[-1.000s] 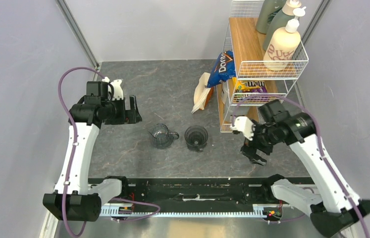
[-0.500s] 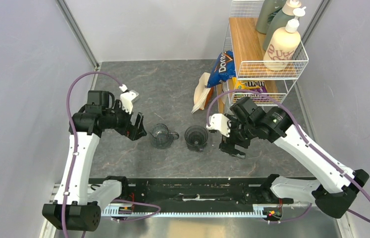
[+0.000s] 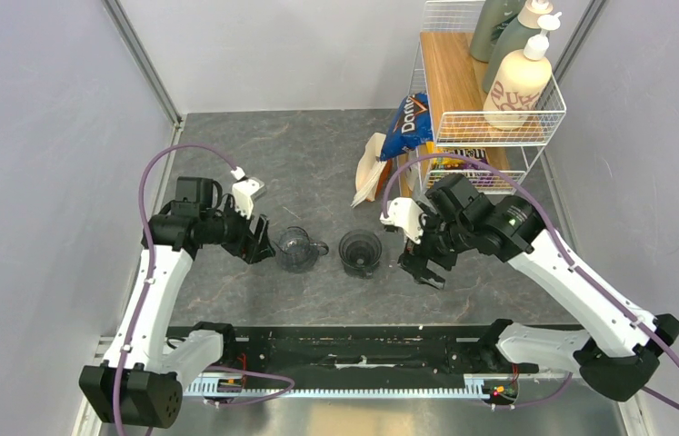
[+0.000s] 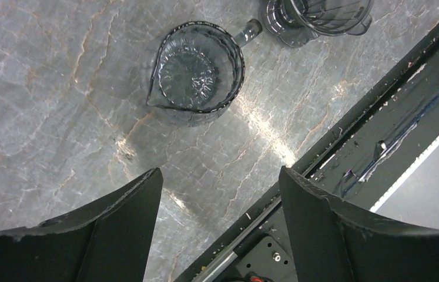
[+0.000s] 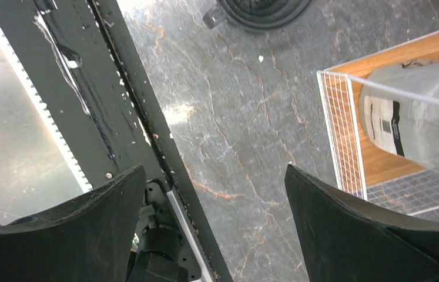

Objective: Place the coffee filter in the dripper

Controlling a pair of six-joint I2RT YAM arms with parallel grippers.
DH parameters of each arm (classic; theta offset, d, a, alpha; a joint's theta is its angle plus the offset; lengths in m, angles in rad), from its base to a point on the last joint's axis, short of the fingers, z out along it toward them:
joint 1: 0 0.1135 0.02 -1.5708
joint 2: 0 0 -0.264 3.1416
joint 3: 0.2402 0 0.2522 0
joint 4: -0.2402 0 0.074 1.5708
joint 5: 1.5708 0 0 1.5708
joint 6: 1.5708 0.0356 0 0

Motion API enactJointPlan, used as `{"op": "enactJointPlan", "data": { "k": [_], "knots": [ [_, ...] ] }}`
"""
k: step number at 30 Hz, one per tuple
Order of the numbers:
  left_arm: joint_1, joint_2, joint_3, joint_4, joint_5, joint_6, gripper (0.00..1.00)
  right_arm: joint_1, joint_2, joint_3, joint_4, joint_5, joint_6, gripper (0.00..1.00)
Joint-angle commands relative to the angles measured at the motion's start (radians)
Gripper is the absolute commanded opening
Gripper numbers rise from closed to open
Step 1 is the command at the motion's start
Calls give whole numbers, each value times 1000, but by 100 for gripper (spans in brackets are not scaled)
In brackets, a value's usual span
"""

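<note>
Checking both pincers first: the left gripper [image 3: 260, 246] has its jaws apart with nothing between them, sitting just beside the glass jug [image 3: 296, 247] at centre-left of the overhead frame. The right gripper [image 3: 419, 266] is likewise spread and empty, raised and to the right of the dripper [image 3: 360, 251].

The dripper stands upright near the frame's centre, mouth up, no paper inside. My reading is that this leaves it ready to take a cone from above. The jug stands close on its left, apart from it, handle pointing toward the dripper.

No single loose coffee filter is visible in any view. The only paper in sight is the flat wedge packet [image 3: 369, 173], propped on edge above the dripper by the wire rack [image 3: 535, 127], probably leaning there so a sheet can be pinched out. The task looks barely begun.

Count:
- dripper: one
- jug: one
- packet: one
- chip bag [image 3: 408, 123], leaning on the rack: one
- bottles [image 3: 517, 86] on the rack's upper shelf: three
- grippers: two, both empty

The grey table [image 3: 254, 154] carries the rest.
</note>
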Motion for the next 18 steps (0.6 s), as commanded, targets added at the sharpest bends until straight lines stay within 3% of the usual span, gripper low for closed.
{"op": "enactJointPlan", "data": {
  "k": [1, 7, 11, 15, 18],
  "knots": [
    [-7, -41, -36, 44, -33, -104, 77, 24, 55, 63, 78, -17, 53, 96],
    [-30, -11, -42, 30, 0, -6, 72, 27, 169, 151, 76, -30, 49, 96],
    [-152, -39, -97, 97, -204, 116, 71, 28, 191, 162, 74, -10, 59, 96],
    [-206, -53, -155, 100, -229, 124, 71, 27, 194, 151, 83, -1, 69, 97],
    [-273, -65, -228, 202, -312, 83, 71, 26, 201, 152, 86, 15, 81, 97]
  ]
}}
